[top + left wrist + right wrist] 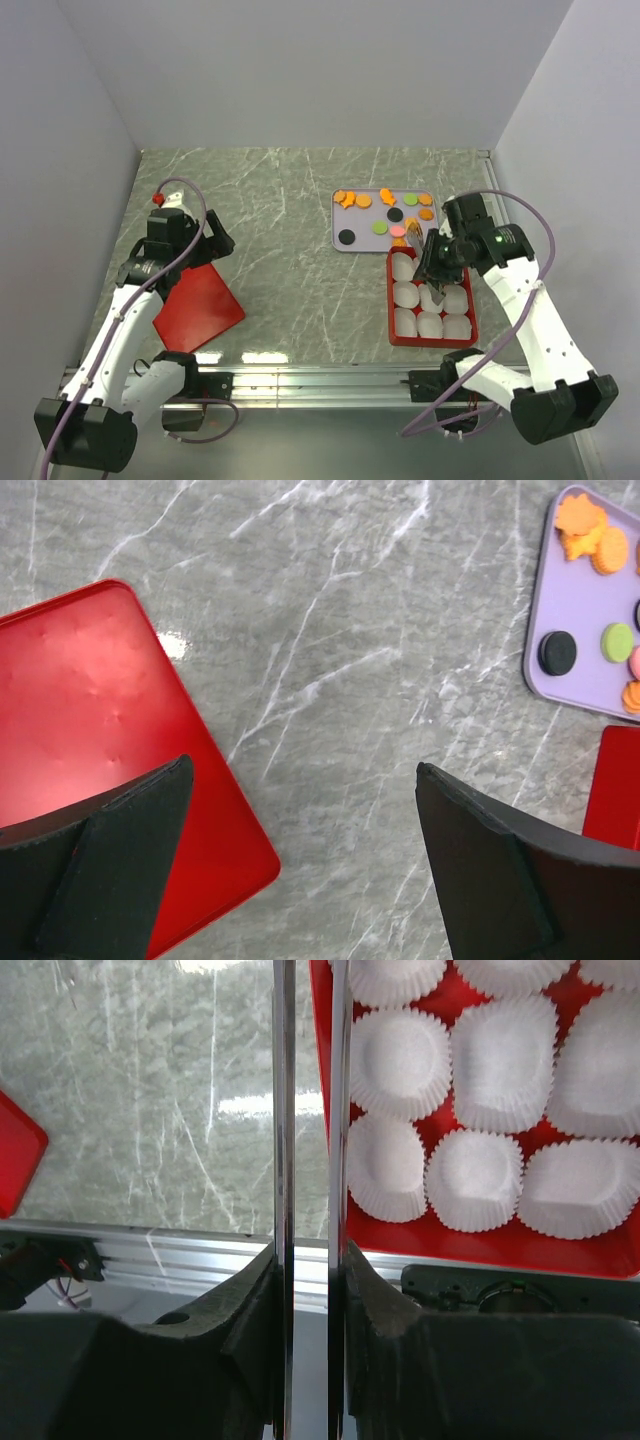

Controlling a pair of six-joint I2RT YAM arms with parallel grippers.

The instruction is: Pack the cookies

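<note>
Two blades of a pair of slim metal tongs (284, 1110) sit clamped between the black fingers of the right gripper (310, 1300), which grasps them from either side; the blades run nearly parallel with a thin gap between; their tips pass out of the wrist view at the top, so whether anything is nipped there I cannot tell; seen from above, this gripper hangs over the far end of a red box (480, 1250), tongs pointing toward the tray beyond; the box is packed with white paper cups (400, 1060), fluted, side by side and touching, those in the wrist view showing plain white insides; just past the box's far edge lies a lavender tray (365, 228), touching or not I cannot tell; on it the cookies (380, 227), round discs in orange, green, black and one pink, plus a few ragged orange shapes, some touching, others apart; the pink disc lies near the tray's near edge, close to the box; an aluminium rail (200, 1255) runs along the table's near edge; well apart on the left, the left gripper (300, 870) is released, jaws spread wide, nothing between them; under it the grey marbled table (350, 680); its left finger overlaps the corner of a red square lid (80, 710), flat on the table, askew to the edge.
</note>
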